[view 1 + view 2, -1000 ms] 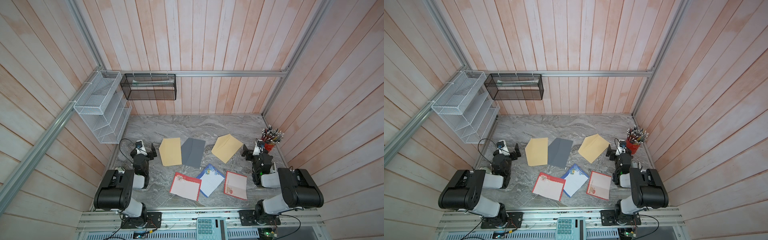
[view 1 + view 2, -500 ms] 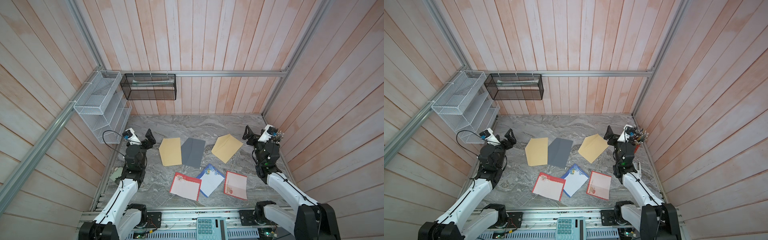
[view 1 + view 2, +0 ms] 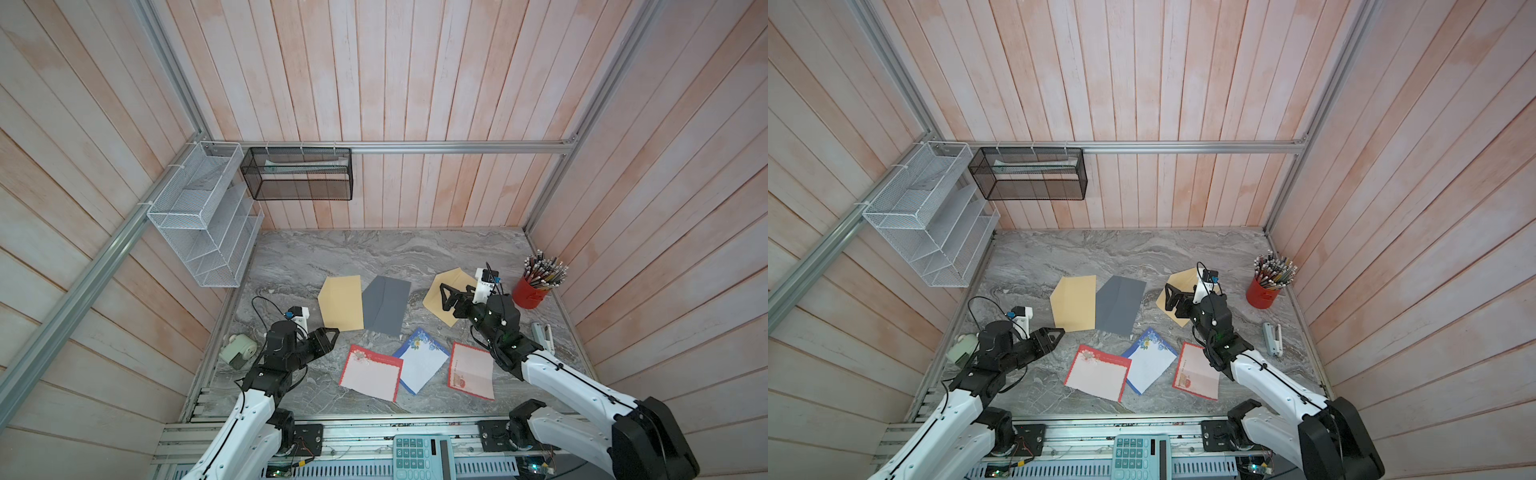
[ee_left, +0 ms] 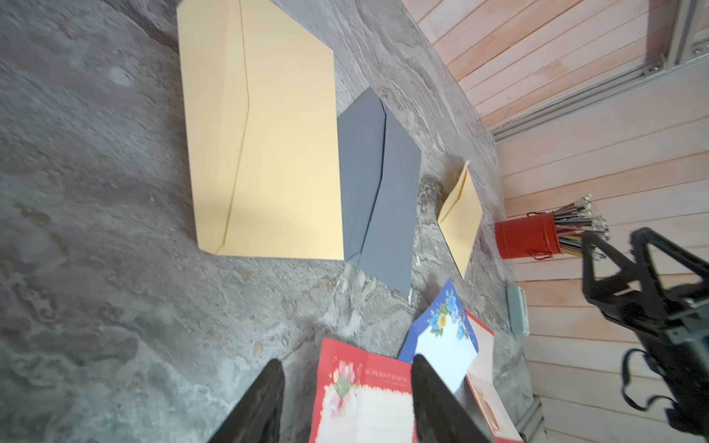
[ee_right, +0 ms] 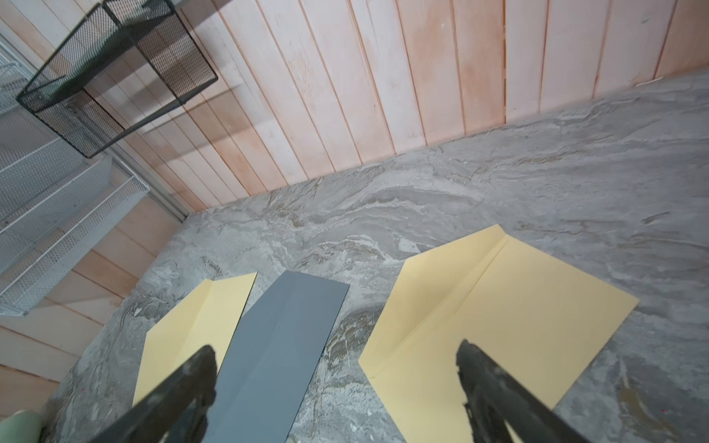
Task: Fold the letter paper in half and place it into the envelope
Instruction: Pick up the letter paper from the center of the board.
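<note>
Three letter papers lie near the table's front: a red-bordered one (image 3: 371,373), a blue-bordered one (image 3: 422,359) partly under it, and another red-bordered one (image 3: 471,370). Behind them lie a tan envelope (image 3: 340,302), a grey envelope (image 3: 386,304) and a second tan envelope (image 3: 446,291). My left gripper (image 3: 330,332) hovers left of the red-bordered paper (image 4: 364,402), jaws partly apart and empty. My right gripper (image 3: 453,291) hangs wide open over the second tan envelope (image 5: 498,307), holding nothing.
A red pencil cup (image 3: 530,293) and a stapler (image 3: 542,334) stand at the right edge. A green sharpener (image 3: 239,351) sits at the left edge. A calculator (image 3: 419,455) lies in front, with wire racks (image 3: 203,224) and a black basket (image 3: 297,174) on the walls.
Both arms unfolded from their tucked pose and reached out over the table. The left jaws narrowed; the right jaws stayed wide.
</note>
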